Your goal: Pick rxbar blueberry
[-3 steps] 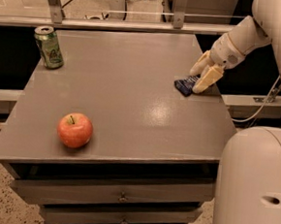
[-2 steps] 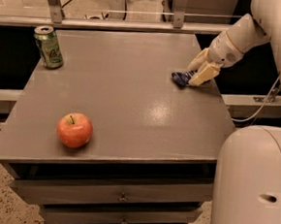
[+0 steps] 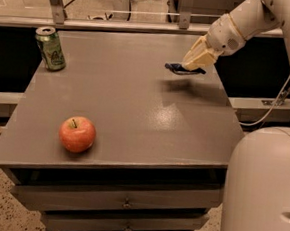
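Observation:
The rxbar blueberry (image 3: 178, 68) is a small flat dark-blue wrapper, held edge-on above the right rear part of the grey table (image 3: 130, 111). Its shadow lies on the tabletop below it. My gripper (image 3: 193, 65), with pale yellow fingers (image 3: 202, 56), is shut on the bar's right end and holds it clear of the surface. The white arm reaches in from the upper right.
A green can (image 3: 50, 48) stands at the table's rear left corner. A red apple (image 3: 77, 134) sits near the front left. The robot's white body (image 3: 262, 189) fills the lower right. Drawers run below the tabletop, and a rail behind it.
The gripper has lifted the bar off the tabletop and moved it up and slightly left. The bar now hangs in the air with its shadow beneath.

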Controlling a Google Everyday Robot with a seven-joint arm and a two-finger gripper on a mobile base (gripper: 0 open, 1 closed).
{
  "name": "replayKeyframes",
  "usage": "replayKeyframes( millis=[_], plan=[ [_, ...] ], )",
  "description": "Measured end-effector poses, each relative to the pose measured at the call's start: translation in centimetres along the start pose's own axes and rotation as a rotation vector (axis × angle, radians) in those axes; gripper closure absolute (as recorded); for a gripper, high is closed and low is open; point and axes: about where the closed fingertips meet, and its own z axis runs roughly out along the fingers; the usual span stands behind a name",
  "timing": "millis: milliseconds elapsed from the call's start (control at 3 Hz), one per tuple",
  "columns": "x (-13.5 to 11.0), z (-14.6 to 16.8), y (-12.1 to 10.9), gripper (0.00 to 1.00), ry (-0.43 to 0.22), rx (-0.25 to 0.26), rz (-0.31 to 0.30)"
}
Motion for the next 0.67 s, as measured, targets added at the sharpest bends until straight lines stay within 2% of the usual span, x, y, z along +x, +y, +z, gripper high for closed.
replayKeyframes(
  millis=[333,667],
  plan=[
    [-4.8,-1.4,1.3,1.00,-0.087,0.006,-0.035],
    [-8.1,-2.6,2.8,1.00,-0.186,0.008,-0.009]
  ],
)
